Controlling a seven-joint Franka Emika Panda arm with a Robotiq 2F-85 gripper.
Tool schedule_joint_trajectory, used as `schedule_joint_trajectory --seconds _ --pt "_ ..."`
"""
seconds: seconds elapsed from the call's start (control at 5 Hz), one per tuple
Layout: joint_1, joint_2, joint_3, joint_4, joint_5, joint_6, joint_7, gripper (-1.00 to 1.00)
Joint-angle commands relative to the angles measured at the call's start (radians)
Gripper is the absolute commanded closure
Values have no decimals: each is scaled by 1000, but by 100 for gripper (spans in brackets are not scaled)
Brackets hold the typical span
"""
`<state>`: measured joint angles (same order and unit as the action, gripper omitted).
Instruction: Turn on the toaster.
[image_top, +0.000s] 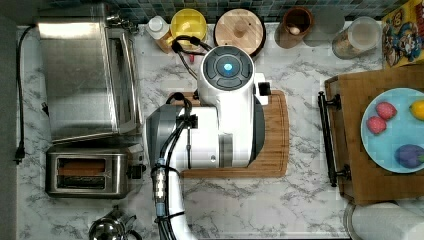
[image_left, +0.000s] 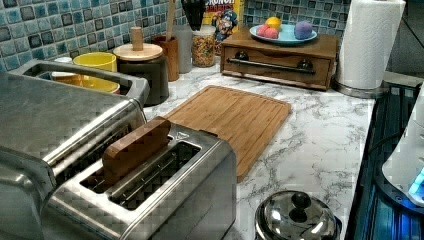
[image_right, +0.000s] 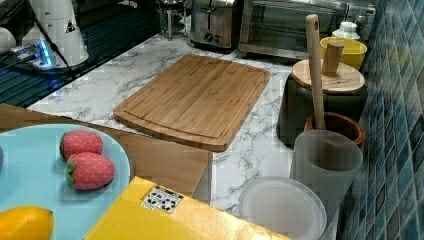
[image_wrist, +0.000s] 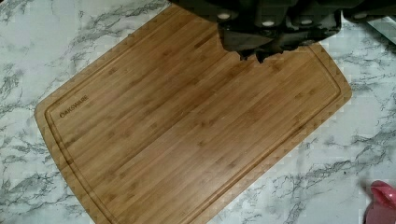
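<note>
The toaster sits at the top view's left on the marble desk, just in front of the big steel toaster oven, with a brown wooden slice standing up out of one of its two top slots. Its black side lever points toward my arm. I hang above the bamboo cutting board, well apart from the toaster. My jaws show in the wrist view as a dark mass over the board's far end, and I cannot tell whether they are apart or together. A shiny kettle lid lies near the toaster in the left view.
</note>
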<state>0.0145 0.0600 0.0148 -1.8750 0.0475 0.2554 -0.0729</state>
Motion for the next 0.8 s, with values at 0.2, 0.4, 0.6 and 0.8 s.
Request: schedule_joint_trajectory --seconds 0.2,0.4,0.6,0.8 --pt "6 -47 16 -70 29 44 -130 100" --pt "19 -77 42 -116 95 61 -220 100" --pt "54 -129 63 -192 129 145 -263 100" --pt "78 -149 93 -239 160 171 -296 100"
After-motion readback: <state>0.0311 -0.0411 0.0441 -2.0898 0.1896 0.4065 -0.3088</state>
